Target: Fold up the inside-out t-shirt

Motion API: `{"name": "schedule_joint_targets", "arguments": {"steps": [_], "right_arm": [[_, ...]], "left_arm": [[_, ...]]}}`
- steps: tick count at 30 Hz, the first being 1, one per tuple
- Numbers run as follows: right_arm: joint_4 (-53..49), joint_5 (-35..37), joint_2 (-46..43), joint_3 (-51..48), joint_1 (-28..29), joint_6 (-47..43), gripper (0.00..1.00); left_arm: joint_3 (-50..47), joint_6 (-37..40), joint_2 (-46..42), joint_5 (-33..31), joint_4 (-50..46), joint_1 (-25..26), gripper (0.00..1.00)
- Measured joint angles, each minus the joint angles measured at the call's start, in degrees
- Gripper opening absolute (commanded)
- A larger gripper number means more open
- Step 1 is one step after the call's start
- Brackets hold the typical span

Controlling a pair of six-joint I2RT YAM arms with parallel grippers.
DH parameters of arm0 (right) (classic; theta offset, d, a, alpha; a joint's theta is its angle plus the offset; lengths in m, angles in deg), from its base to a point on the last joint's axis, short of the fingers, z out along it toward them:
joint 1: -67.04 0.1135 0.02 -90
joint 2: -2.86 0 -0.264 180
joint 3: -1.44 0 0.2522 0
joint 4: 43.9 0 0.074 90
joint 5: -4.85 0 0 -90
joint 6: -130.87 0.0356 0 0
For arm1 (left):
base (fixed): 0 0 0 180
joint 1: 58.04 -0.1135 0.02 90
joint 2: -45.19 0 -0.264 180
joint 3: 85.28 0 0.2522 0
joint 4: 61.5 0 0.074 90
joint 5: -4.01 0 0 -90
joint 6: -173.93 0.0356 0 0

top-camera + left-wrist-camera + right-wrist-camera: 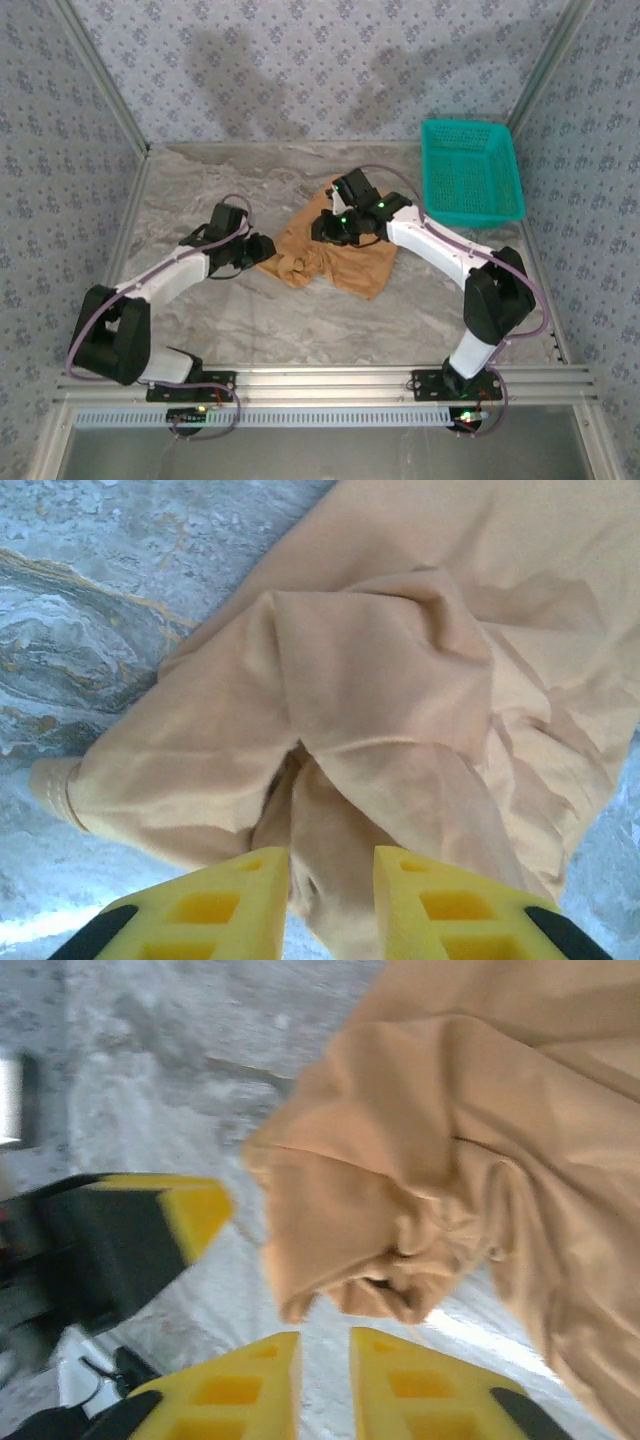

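From above, we see the crumpled tan cloth t-shirt [335,262] on the grey marble table [300,320]. The white right arm [430,245] overlaps it, and a teal plastic basket [470,127] sits well apart.

Left wrist: the left gripper [330,855] is narrow with a fold between its fingers, and we cannot tell if it grips.

Right wrist: the right gripper [325,1338] is narrowly parted and empty.

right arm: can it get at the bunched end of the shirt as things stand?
Probably yes. The right claw is narrowly open and hangs over the t-shirt, near its bunched end. The left claw sits right at that end, possibly in the path.
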State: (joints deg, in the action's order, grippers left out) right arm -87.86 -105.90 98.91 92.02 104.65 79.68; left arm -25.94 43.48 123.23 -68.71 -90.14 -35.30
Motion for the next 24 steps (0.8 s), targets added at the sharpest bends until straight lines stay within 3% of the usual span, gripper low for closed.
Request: {"name": "schedule_joint_targets", "arguments": {"steps": [5,11,17,24], "right_arm": [[-0.9,0.4,2.6,-2.5,0.4,-1.6,0.28],[0.5,0.1,6.6,-2.8,3.2,-3.4,0.36],[4.2,0.0,9.1,-3.1,5.4,-3.8,0.38],[7.3,1.0,12.8,-1.8,5.9,-3.8,0.39]], "left_arm": [[-0.2,0.9,-1.8,0.3,1.0,4.5,0.35],[-1.4,0.9,2.8,1.1,2.4,7.4,0.36],[-1.3,1.2,5.0,-1.6,2.2,7.1,0.00],[1.5,1.1,5.1,-4.1,0.4,5.0,0.00]]}}
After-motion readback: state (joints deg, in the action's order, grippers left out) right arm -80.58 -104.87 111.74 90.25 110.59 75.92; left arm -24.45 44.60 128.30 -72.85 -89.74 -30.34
